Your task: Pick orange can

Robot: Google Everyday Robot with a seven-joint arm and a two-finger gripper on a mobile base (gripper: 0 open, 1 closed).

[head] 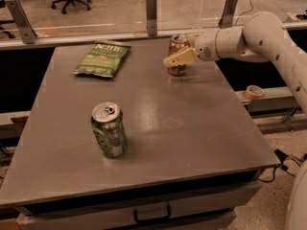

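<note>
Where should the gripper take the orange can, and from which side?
Grip the orange can across its round side wall at mid-height, coming in level from the picture's right, where the gripper sits at it. It stands upright near the far edge of the table, sides exposed; the flat lid gives no hold.
</note>
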